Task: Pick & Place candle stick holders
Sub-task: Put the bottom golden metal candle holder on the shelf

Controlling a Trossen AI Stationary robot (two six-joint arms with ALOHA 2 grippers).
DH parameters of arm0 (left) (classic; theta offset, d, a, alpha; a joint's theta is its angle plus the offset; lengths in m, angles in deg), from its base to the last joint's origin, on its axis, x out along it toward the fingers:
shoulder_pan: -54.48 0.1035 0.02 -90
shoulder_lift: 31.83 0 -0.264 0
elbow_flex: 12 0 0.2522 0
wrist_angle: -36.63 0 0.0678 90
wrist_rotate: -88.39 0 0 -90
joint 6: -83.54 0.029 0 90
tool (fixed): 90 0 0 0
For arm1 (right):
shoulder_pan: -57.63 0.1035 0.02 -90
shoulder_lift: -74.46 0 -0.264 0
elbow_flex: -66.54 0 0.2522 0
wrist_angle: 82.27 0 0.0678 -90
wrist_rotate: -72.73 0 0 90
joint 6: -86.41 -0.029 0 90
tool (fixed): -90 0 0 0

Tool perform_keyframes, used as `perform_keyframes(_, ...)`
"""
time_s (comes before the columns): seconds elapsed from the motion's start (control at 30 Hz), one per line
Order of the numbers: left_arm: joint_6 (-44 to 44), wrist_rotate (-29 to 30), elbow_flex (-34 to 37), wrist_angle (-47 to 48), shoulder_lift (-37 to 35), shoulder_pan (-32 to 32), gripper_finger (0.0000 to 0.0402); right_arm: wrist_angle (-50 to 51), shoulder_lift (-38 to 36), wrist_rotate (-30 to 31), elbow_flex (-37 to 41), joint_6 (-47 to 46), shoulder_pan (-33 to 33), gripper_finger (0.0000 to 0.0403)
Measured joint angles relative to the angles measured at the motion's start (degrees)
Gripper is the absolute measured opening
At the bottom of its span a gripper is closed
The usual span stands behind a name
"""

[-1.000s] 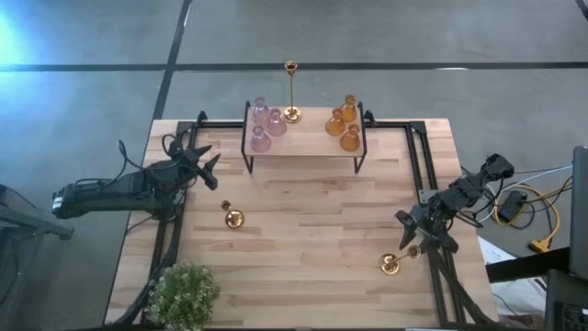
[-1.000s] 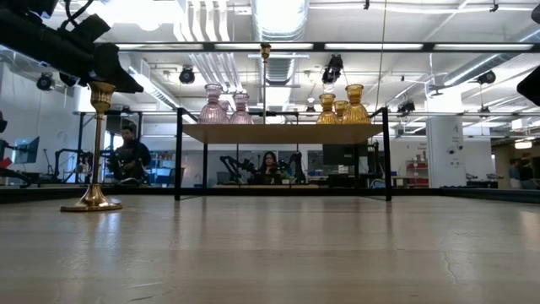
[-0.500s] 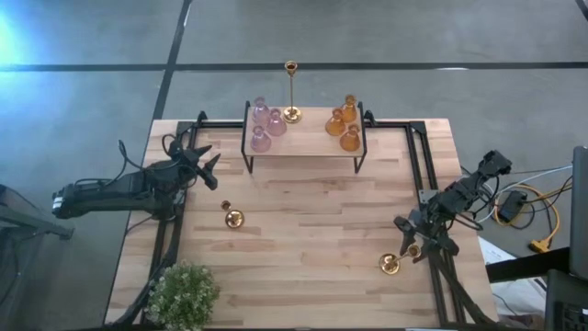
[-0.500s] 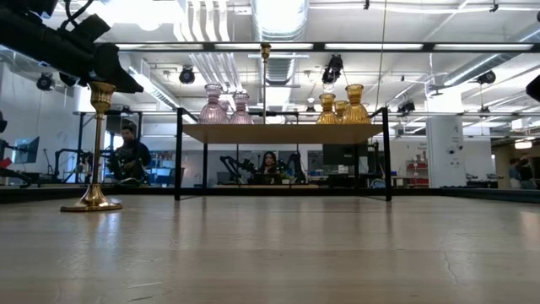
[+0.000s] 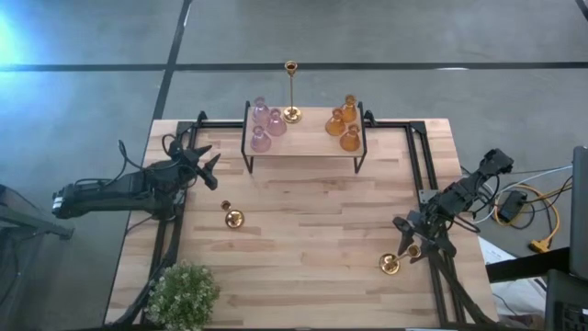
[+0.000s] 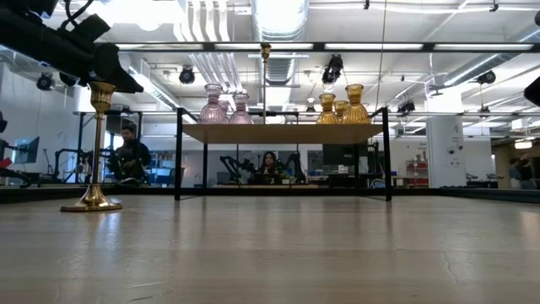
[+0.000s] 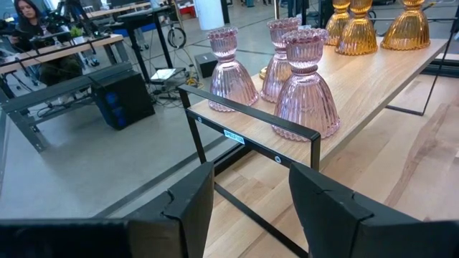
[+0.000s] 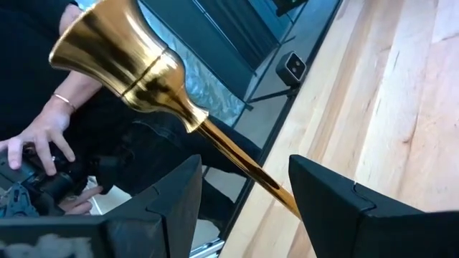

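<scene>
A small shelf (image 5: 303,145) at the table's far middle bears three pink glass holders (image 5: 265,125), three amber ones (image 5: 342,125) and a tall gold holder (image 5: 291,92). Another gold holder (image 5: 231,217) stands on its round base left of the table's middle. My left gripper (image 5: 213,170) hovers open at the left, pointing toward the pink holders (image 7: 301,86). A third gold holder (image 5: 395,261) stands near the right edge. My right gripper (image 5: 411,241) is open at its top, and the thin stem (image 8: 237,154) shows between its fingers. My right gripper has its fingers on either side of the gold holder's stem (image 8: 269,183), below the cup (image 8: 118,57). The stem's lower part runs behind one finger (image 8: 337,215), so I cannot tell whether it touches. The holder stands on its base on the table.
A green leafy plant (image 5: 184,294) sits at the near left corner. Black frame rails (image 5: 418,165) run along both sides of the table. Cables (image 5: 528,216) lie beyond the right edge. A person's hand (image 8: 39,143) shows past the table.
</scene>
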Motion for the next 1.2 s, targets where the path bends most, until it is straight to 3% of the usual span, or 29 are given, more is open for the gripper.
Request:
perform_keyframes(0.2,0.0,0.0,0.0,0.0,0.0,0.0,0.0186,-3.5,2.0,0.1,0.1,0.0,0.0,0.0195)
perform_keyframes(0.47,0.0,0.0,0.0,0.0,0.0,0.0,0.0187,-7.0,4.3,0.2,1.0,-0.1,0.0,0.0154)
perform_keyframes(0.63,0.0,0.0,0.0,0.0,0.0,0.0,0.0186,-8.1,4.5,1.7,1.2,-2.3,0.0,0.0108)
perform_keyframes(0.83,0.0,0.0,0.0,0.0,0.0,0.0,0.0186,-10.8,4.3,1.7,0.9,-3.4,0.0,0.0020)
perform_keyframes(1.07,0.0,0.0,0.0,0.0,0.0,0.0,0.0186,-11.1,4.4,5.7,-3.8,0.2,-0.2,0.0014)
perform_keyframes(1.2,0.0,0.0,0.0,0.0,0.0,0.0,0.0186,-11.1,5.4,12.4,-8.4,6.2,-0.2,0.0013)
